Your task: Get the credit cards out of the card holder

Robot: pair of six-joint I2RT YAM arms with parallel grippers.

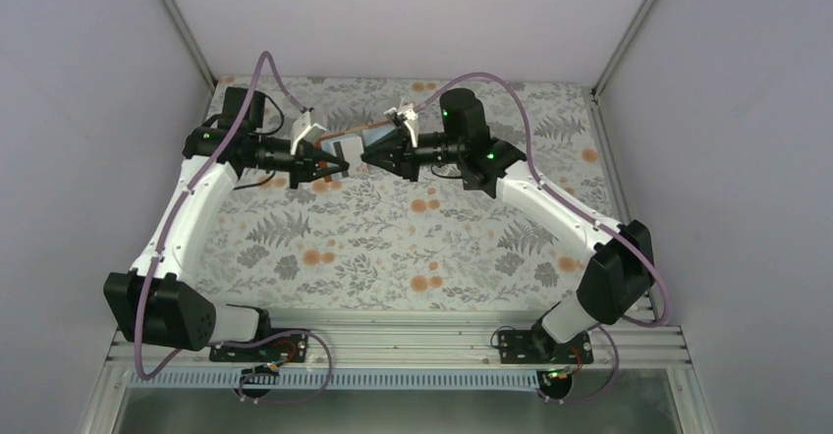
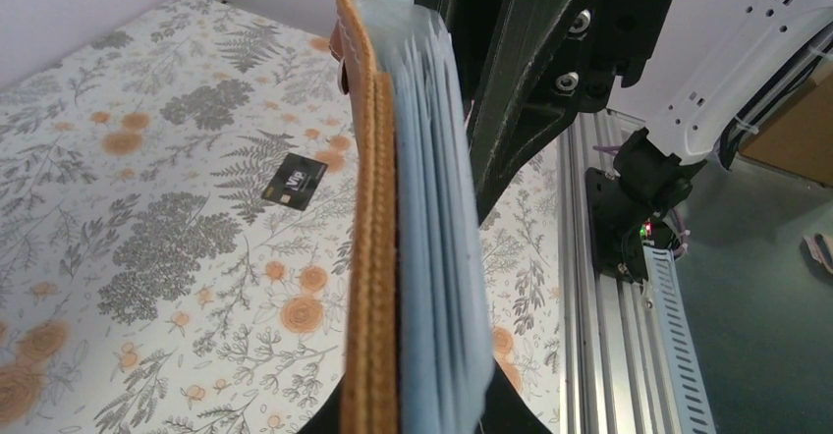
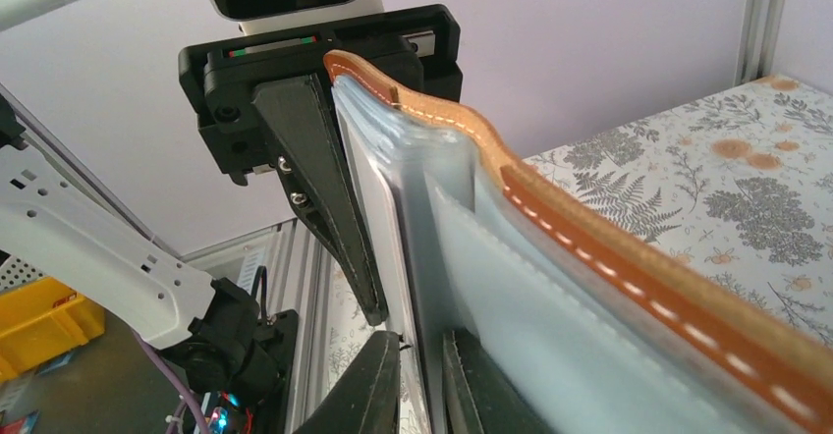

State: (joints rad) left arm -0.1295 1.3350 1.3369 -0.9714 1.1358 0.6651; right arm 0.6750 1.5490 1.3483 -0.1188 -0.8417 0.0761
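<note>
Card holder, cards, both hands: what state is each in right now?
card holder: held off the table, layers fanned apart, gripped by the left hand
black card: out, lying flat on the table
other cards: a white one at the holder, between the two grippers
left hand: shut on the card holder
right hand: closing on the white card at the holder

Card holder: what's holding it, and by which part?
The left hand, off the table. The left hand clamps one end of the card holder across its leather cover; the right hand pinches the edge of a white card near the middle of the open holder.
</note>
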